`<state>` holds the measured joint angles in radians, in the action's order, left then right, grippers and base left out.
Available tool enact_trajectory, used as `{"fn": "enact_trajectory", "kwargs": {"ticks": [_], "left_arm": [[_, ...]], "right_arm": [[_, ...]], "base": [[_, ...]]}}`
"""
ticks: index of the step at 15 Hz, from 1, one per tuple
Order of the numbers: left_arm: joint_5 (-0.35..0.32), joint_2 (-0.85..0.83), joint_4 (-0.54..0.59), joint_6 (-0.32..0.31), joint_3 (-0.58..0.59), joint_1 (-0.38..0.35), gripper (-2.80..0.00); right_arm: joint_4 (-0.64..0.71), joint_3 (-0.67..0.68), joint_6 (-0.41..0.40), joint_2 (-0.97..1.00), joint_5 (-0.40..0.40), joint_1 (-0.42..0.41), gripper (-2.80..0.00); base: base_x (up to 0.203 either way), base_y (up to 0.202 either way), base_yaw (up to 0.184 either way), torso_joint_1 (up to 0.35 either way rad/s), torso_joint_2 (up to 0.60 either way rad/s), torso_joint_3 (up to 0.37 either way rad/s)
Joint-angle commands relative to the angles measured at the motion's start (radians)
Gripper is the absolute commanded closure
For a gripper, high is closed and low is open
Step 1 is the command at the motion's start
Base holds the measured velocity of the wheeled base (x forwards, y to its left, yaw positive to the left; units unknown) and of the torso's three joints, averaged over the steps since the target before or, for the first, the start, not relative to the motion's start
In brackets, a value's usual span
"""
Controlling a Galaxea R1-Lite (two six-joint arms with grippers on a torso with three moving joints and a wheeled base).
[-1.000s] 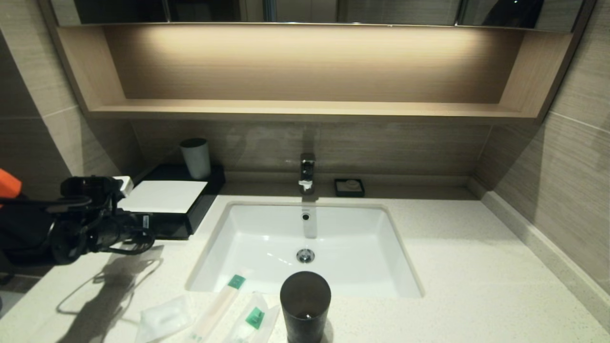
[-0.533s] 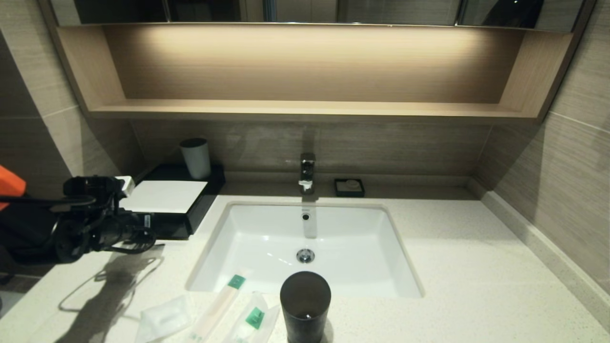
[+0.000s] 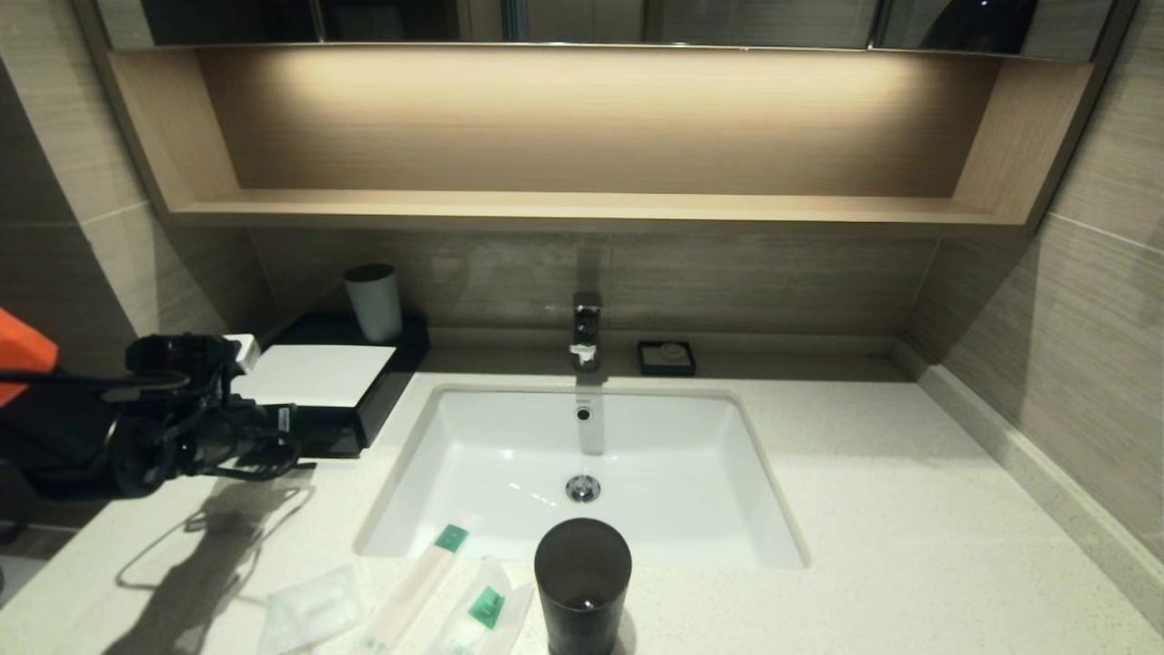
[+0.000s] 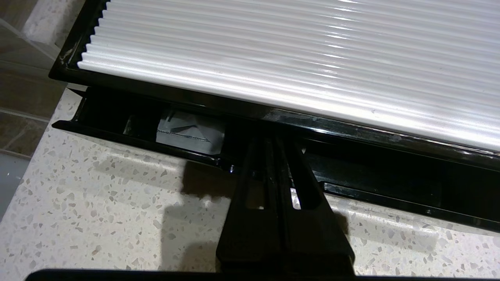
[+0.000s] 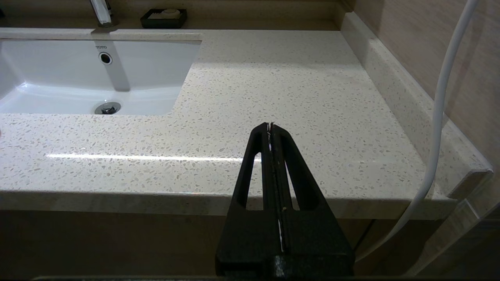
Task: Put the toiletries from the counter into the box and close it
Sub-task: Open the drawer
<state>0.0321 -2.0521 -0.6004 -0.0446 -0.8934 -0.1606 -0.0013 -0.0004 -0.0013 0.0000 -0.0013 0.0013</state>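
Left gripper (image 4: 273, 142), fingers pressed together on nothing, noses its tips into the slightly pulled-out front tray of the low black white-topped box (image 4: 297, 50), probably to work the tray; translucent-white toiletry packets (image 3: 400, 600) lie nearer the front edge of the speckled off-white counter (image 3: 909, 546); right gripper (image 5: 270, 128) is closed, parked.

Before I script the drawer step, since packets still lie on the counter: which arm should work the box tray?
Left. The left end effector, fingers together, is at the box tray front. The right end effector hangs shut off the counter edge.
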Motion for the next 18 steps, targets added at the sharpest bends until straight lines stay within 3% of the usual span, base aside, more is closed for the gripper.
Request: {"fn": "enact_trajectory", "kwargs": {"ticks": [1, 8, 18], "left_arm": [[0.002, -0.008, 0.002, 0.0, -0.008, 0.0, 0.0], [0.002, -0.022, 0.011, 0.0, -0.027, 0.003, 0.0], [0.0, -0.019, 0.201, 0.003, -0.141, 0.007, 0.0]], "right_arm": [[0.0, 0.001, 0.0, 0.0, 0.0, 0.0, 0.0], [0.0, 0.002, 0.0, 0.0, 0.0, 0.0, 0.0], [0.0, 0.002, 0.0, 0.0, 0.0, 0.0, 0.0]], "base": [[0.0, 0.0, 0.0, 0.0, 0.0, 0.0], [0.0, 0.0, 0.0, 0.0, 0.0, 0.0], [0.0, 0.0, 0.0, 0.0, 0.0, 0.0]]}}
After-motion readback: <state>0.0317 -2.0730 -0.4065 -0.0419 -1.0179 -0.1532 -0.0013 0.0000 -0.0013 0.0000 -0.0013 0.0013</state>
